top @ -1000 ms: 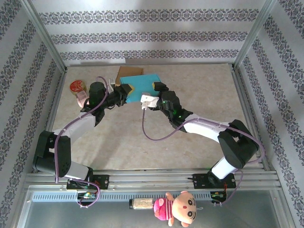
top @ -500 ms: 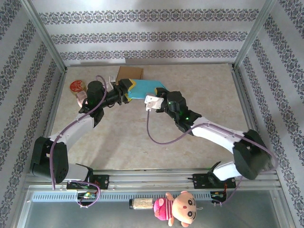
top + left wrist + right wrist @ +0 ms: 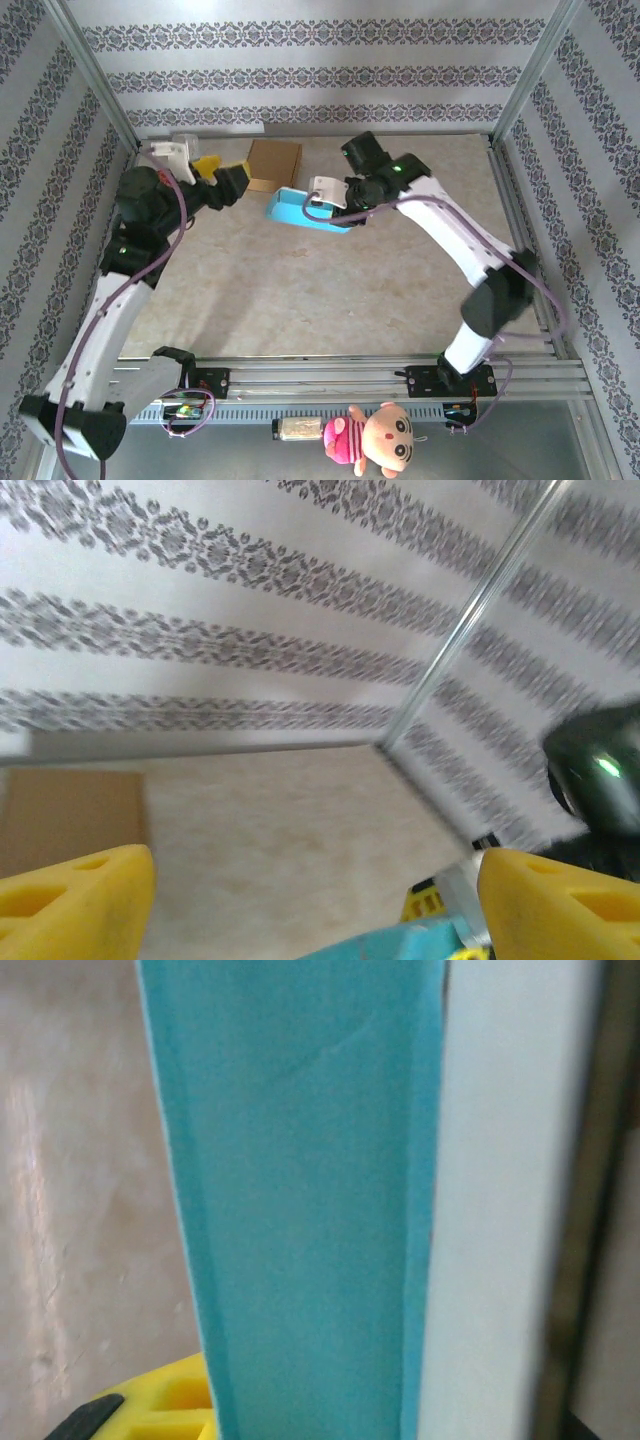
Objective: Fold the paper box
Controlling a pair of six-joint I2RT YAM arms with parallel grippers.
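The teal paper box is open like a tray and hangs tilted above the table's far middle. My right gripper is shut on its right end. In the right wrist view the teal box runs up between the jaws, with one yellow finger showing at the lower left. My left gripper is open, off to the left of the box and apart from it. Its yellow fingers stand wide in the left wrist view, with a teal box edge low between them.
A brown cardboard box lies flat at the back of the table, just behind the left gripper. Patterned walls and metal frame posts enclose the table. A plush doll lies in front of the arm bases.
The left gripper opened, let go of the teal box and drew back left and upward. The right gripper closed on the box and now holds it alone, its arm swung toward the back.
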